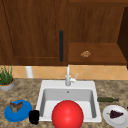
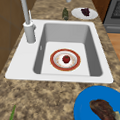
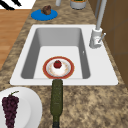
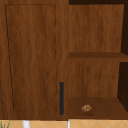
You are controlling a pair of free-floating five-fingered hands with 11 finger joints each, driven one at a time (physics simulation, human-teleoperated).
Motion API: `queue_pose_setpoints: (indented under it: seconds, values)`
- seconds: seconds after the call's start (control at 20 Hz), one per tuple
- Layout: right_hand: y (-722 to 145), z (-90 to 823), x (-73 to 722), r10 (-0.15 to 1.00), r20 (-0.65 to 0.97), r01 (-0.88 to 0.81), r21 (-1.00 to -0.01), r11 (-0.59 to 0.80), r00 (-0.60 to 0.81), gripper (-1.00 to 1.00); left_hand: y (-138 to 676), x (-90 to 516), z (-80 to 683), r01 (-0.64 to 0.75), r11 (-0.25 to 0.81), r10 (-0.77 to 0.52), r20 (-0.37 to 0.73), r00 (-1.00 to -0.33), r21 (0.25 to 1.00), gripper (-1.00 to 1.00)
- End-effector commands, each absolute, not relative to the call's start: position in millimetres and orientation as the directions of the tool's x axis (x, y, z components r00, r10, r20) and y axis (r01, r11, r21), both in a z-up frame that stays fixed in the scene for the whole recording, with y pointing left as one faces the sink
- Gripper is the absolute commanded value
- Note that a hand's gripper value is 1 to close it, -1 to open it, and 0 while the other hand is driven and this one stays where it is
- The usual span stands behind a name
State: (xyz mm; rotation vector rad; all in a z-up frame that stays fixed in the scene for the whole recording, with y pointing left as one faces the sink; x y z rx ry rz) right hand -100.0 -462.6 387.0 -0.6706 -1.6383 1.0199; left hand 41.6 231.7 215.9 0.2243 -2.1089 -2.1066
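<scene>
Blue plate (image 1: 21, 115): round, flat, lies level on the bench left of the sink, near the front edge. It is the thing nearest the left hand (image 1: 33, 116), which shows as a dark shape just beside the plate's right rim. In the right side view the plate (image 3: 37, 15) sits at the far end of the bench.

Piece of meat (image 1: 15, 106): brown, lumpy, irregular, with a paler end. It rests on the plate, off-centre.
</scene>
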Motion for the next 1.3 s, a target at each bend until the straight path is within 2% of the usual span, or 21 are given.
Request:
queue_pose_setpoints:
  seconds: [0.0,0.2,0.3,0.5,0.7,1.0,1.25]
  values:
    - [-438,373,-96,0.878,0.382,-0.079,-0.923,0.376,-0.29,-1.0,232,42,216,0.002,0.001,-0.212,0.002,-0.977,1.0,0.0]
    - [-415,360,-87,0.894,0.323,-0.041,-0.944,0.327,-0.31,-1.0,232,42,216,0.002,0.001,-0.212,0.002,-0.977,1.0,0.0]
    - [-419,358,-83,0.918,0.309,-0.05,-0.951,0.306,-0.249,-1.0,232,42,216,0.002,0.001,-0.212,0.002,-0.977,1.0,0.0]
    - [-408,359,-67,0.928,0.257,-0.009,-0.964,0.264,-0.269,-1.0,232,42,216,0.002,0.001,-0.212,0.002,-0.977,1.0,0.0]
    - [-391,357,-42,0.929,0.252,0.006,-0.965,0.263,-0.272,-1.0,232,42,216,0.002,0.001,-0.212,0.002,-0.977,1.0,0.0]
    - [-373,340,-8,0.928,0.313,0.004,-0.947,0.32,-0.204,-1.0,232,42,216,0.002,0.001,-0.212,0.002,-0.977,1.0,0.0]
    - [-365,323,19,0.955,0.226,0.021,-0.972,0.234,-0.19,-1.0,232,42,216,0.002,0.001,-0.212,0.002,-0.977,1.0,0.0]
